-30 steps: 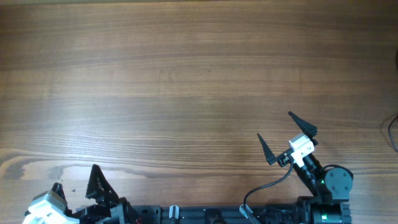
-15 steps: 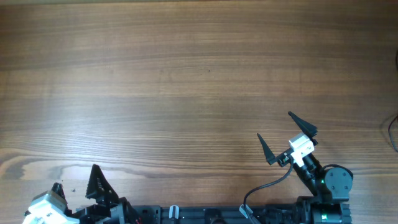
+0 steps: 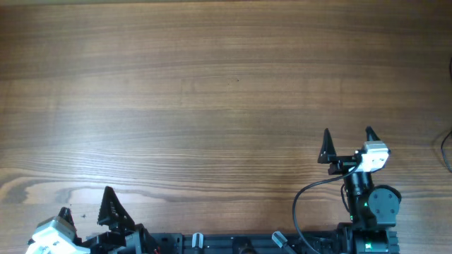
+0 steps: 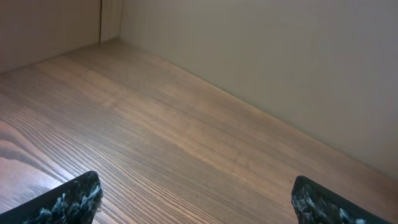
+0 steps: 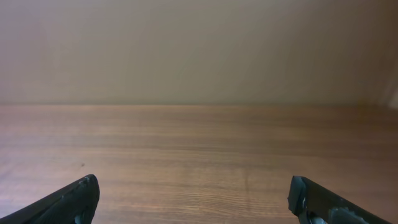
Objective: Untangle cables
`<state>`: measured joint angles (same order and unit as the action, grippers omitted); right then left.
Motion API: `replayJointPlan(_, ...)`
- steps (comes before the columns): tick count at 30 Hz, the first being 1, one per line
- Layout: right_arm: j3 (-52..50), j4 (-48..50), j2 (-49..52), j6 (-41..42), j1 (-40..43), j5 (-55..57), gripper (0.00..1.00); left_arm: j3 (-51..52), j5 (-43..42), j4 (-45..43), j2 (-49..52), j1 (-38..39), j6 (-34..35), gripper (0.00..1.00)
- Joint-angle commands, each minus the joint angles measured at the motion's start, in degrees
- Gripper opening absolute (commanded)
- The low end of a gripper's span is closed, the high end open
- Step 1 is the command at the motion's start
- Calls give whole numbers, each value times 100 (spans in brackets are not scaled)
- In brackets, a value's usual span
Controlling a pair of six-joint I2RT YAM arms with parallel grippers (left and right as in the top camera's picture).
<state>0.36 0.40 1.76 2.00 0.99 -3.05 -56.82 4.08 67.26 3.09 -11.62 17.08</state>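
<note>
At 5 o'clock, black two-finger right end effector [image 3: 347, 140] gapes wide, empty; left end effector [image 3: 86, 208] at 7 same (prob. parked, nothing to grab). Thin dark cables: in view.

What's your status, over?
Left gripper open, empty. Right gripper open, empty. Thin dark wire at right edge of table, possibly the cables. Nothing in the way.

A wood-grain table [image 3: 212, 85] runs up to a plain beige wall [image 5: 199, 50].
</note>
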Motion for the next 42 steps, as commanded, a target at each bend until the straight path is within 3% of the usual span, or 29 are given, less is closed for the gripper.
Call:
replayJointPlan(1, -4, 7, 35, 286, -17, 367, 99, 35, 72, -22, -52, 26, 28, 99)
replayJointPlan(10, -4, 4, 35, 289, -17, 365, 100, 35, 0, -157, -52, 26, 33, 100)
replayJointPlan(15, -4, 4, 35, 284, -17, 363, 100, 35, -1513, -610, -52, 26, 31, 100)
replayJointPlan(21, -4, 4, 35, 286, -17, 365, 100, 203, -2083, -693, -52, 22, -409, 100)
replayJointPlan(23, -4, 4, 35, 284, -17, 363, 100, 640, -2524, -1250, -52, 22, -413, 100)
replayJointPlan(27, -4, 4, 35, 284, -17, 363, 100, 2326, -3934, -3753, -52, 22, -402, 100)
replayJointPlan(29, -4, 4, 35, 286, -17, 365, 100, 3161, -4288, -5217, -52, 24, -22, 100)
replayJointPlan(33, -4, 4, 35, 286, -17, 365, 100, 3917, -3963, -6561, -66, 131, 640, 100)
replayJointPlan(36, -4, 4, 35, 286, -17, 365, 100, 4376, -2444, -6861, -96, 599, 1366, 100)
replayJointPlan(42, -4, 4, 35, 286, -17, 363, 99, 4909, -210, -6865, -136, 1139, 1506, 100)
